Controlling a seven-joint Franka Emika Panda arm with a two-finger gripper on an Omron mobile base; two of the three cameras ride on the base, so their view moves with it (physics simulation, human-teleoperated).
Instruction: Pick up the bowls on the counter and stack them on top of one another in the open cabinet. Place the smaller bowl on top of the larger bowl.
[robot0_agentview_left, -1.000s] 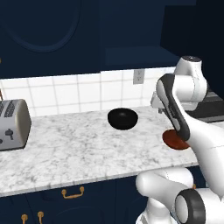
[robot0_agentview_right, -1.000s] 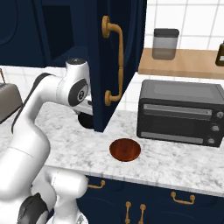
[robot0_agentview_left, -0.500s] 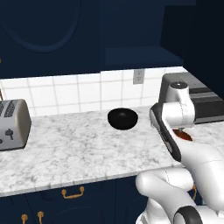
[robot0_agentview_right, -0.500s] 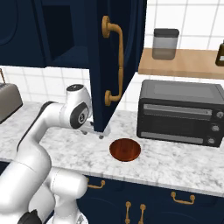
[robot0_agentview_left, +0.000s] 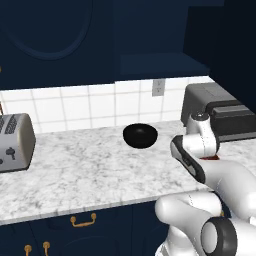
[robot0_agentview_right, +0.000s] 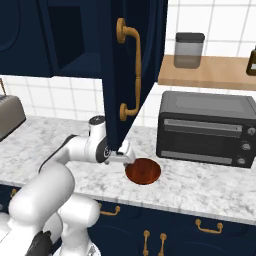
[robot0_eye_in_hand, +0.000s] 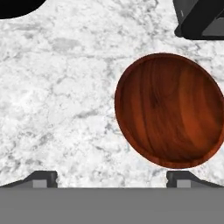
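In the left base view, the glossy black deep round bowl (robot0_agentview_left: 140, 135) is seen on the white-and-grey marbled stone surface (robot0_agentview_left: 85, 167), near its back edge. In the right base view, the shallow reddish-brown round bowl (robot0_agentview_right: 143, 171) lies near the front edge, before the black toaster oven (robot0_agentview_right: 206, 128), with the gripper (robot0_agentview_right: 123, 158) beside its rim. In the hand view, the jaws are spread wide and empty, the reddish-brown bowl (robot0_eye_in_hand: 171, 109) lying just above them, nearer the right fingertip (robot0_eye_in_hand: 183, 179).

Reddish-brown shallow round bowl (robot0_eye_in_hand: 170, 109): wood-like, streaked grain, soft satin sheen.
Black deep round bowl (robot0_agentview_left: 140, 135): smooth and glossy; possibly glazed ceramic, hard to tell from here.
White-and-grey marbled counter (robot0_agentview_left: 90, 170): polished-looking stone, veined, smooth.
Dark boxy toaster oven (robot0_agentview_right: 204, 128): matt dark metal, darker glass-like door.
Silver toaster (robot0_agentview_left: 15, 143): brushed metal.
Navy cabinet door (robot0_agentview_right: 122, 65): flat matt paint, with a brassy curved handle (robot0_agentview_right: 131, 75).
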